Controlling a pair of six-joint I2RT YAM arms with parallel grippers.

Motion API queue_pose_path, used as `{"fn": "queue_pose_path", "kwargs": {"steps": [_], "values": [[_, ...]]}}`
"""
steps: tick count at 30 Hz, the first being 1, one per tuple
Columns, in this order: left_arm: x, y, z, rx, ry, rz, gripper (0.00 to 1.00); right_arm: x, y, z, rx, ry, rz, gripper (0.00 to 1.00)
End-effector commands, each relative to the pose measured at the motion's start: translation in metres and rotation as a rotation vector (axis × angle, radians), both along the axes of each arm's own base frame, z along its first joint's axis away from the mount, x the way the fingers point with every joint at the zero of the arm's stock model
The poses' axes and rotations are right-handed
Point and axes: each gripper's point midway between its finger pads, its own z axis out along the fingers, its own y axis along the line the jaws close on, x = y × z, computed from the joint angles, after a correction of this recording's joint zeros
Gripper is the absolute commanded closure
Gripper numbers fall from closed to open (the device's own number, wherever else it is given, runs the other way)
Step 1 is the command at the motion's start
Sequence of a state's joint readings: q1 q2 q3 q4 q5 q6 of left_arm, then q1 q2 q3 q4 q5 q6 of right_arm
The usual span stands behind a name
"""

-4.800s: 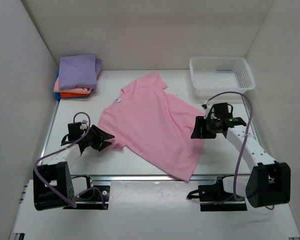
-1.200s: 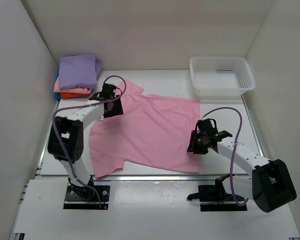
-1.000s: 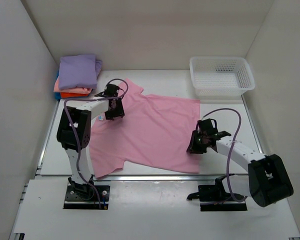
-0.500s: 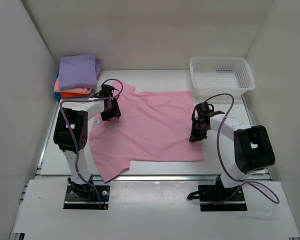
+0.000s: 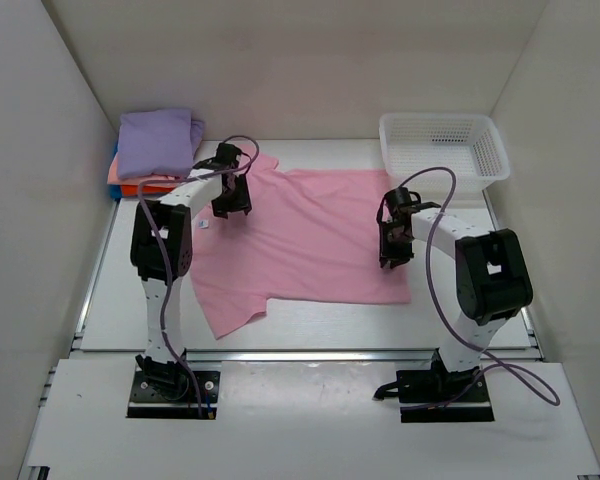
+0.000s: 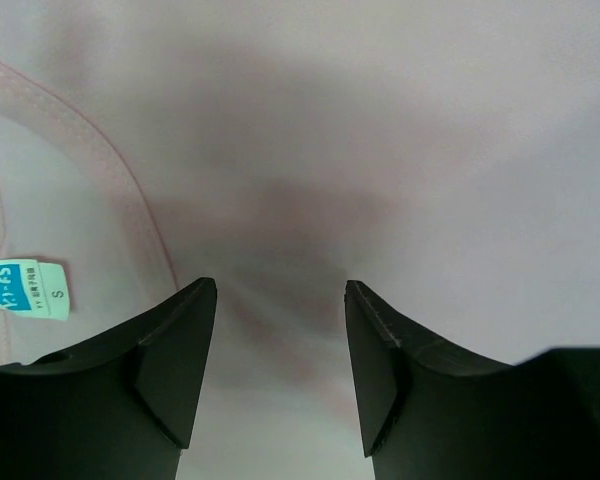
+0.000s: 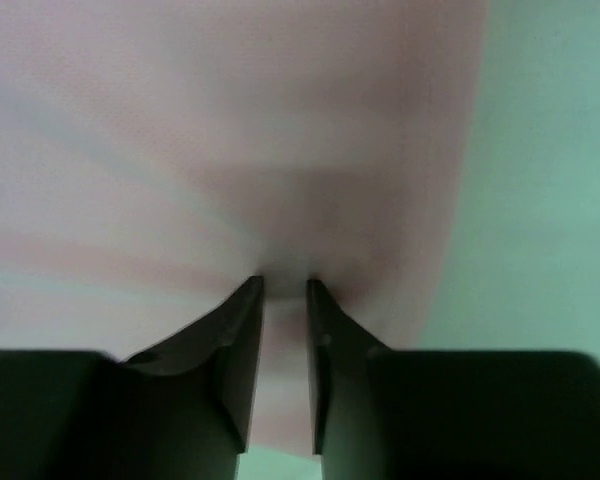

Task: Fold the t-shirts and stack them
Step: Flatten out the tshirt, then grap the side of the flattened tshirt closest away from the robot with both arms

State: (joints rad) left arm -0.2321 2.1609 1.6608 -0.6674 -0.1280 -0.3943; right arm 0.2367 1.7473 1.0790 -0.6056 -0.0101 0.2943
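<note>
Shirt [image 5: 310,235] is lying flat, seemingly being smoothed for folding; right gripper [image 7: 285,284] is opening near its edge, left gripper [image 6: 278,290] is hovering spread near the collar [image 6: 130,200], needing a grasp next.

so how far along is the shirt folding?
Done: folded stack sits back left. In hand: pink t-shirt lies spread flat, unfolded; right tool opening over cloth near its edge, left tool open by the neck label. Left: fold it, add to stack.

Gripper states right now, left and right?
Left gripper: open, over the pink t-shirt.
Right gripper: opening, over the pink t-shirt, near its edge.
</note>
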Motion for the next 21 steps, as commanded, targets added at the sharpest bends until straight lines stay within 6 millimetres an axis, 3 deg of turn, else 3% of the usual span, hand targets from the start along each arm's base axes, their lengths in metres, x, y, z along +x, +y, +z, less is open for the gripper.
{"fn": "queue_pose_path", "kwargs": {"steps": [1,3,5,6,9,10,11,12,13,15,16,17,21], "values": [[0.0,0.003,0.051,-0.031,-0.023,-0.031,0.34,0.016,-0.006,0.024,-0.052,-0.092,0.004,0.73],[-0.014,0.001,0.081,-0.06,-0.063,-0.062,0.31,0.027,-0.012,0.051,-0.054,-0.177,0.007,0.67],[-0.046,0.008,0.08,-0.057,-0.05,-0.086,0.28,0.033,-0.017,0.07,-0.038,-0.232,0.017,0.63],[-0.054,0.014,0.1,-0.073,-0.102,-0.078,0.28,0.033,-0.018,0.081,-0.034,-0.253,0.017,0.61],[-0.121,0.041,0.078,-0.028,-0.04,-0.038,0.27,0.023,-0.02,0.093,-0.031,-0.25,0.02,0.58],[-0.133,0.049,0.073,0.005,-0.025,-0.026,0.27,0.017,-0.021,0.091,-0.04,-0.231,0.024,0.56],[-0.159,0.058,0.063,0.039,0.013,-0.019,0.27,0.011,-0.022,0.089,-0.05,-0.221,0.02,0.55],[-0.167,0.062,0.068,0.057,-0.014,-0.015,0.27,-0.001,-0.021,0.083,-0.042,-0.187,0.014,0.55],[-0.19,0.068,0.049,0.08,0.048,-0.016,0.26,-0.011,-0.02,0.073,-0.029,-0.159,0.009,0.55],[-0.225,0.072,0.031,0.064,0.1,-0.001,0.25,-0.024,-0.02,0.07,0.01,-0.148,-0.023,0.54],[-0.23,0.072,0.033,0.044,0.088,0.015,0.25,-0.03,-0.022,0.067,0.016,-0.147,-0.035,0.54],[-0.244,0.073,0.022,0.046,0.119,0.025,0.25,-0.034,-0.022,0.065,0.043,-0.14,-0.056,0.54],[-0.24,0.065,0.046,0.074,0.02,0.041,0.2,-0.051,-0.025,0.058,0.07,-0.138,-0.083,0.54]]}}
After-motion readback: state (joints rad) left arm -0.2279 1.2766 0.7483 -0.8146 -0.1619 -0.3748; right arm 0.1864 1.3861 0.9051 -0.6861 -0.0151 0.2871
